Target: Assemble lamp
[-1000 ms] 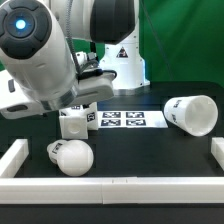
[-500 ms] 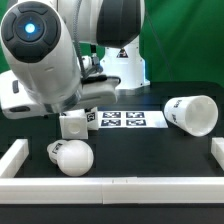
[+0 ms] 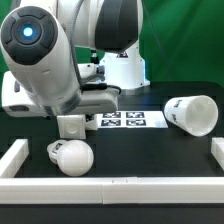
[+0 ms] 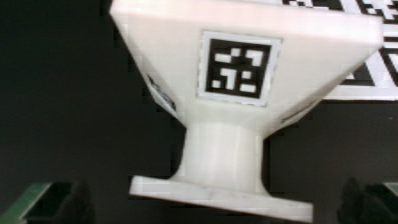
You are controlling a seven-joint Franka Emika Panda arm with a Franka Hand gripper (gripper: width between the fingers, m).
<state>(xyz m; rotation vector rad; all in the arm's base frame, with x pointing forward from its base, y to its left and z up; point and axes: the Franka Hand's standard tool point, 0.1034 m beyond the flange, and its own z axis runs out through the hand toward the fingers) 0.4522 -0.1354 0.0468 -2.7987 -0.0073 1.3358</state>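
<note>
Base (image 3: pixel 72 126) half behind arm (image 3: pixel 45 62) — hand (image 4: pixel 210 203) cropped

The base (image 4: pixel 217 150) looked like smooth white plastic, faintly matt, and its tag (image 4: pixel 238 67) was printed flat black. The bulb (image 3: pixel 72 156) and shade (image 3: pixel 192 113) showed the same plastic with a soft sheen. The arm shell (image 3: pixel 45 70) was glossy, the table (image 3: pixel 130 155) matt black.

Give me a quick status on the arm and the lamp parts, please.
Gripper open, jaws wide of the base, no grip. Bulb lies loose close by the base. Shade on its side, apart at the exterior view's right.
</note>
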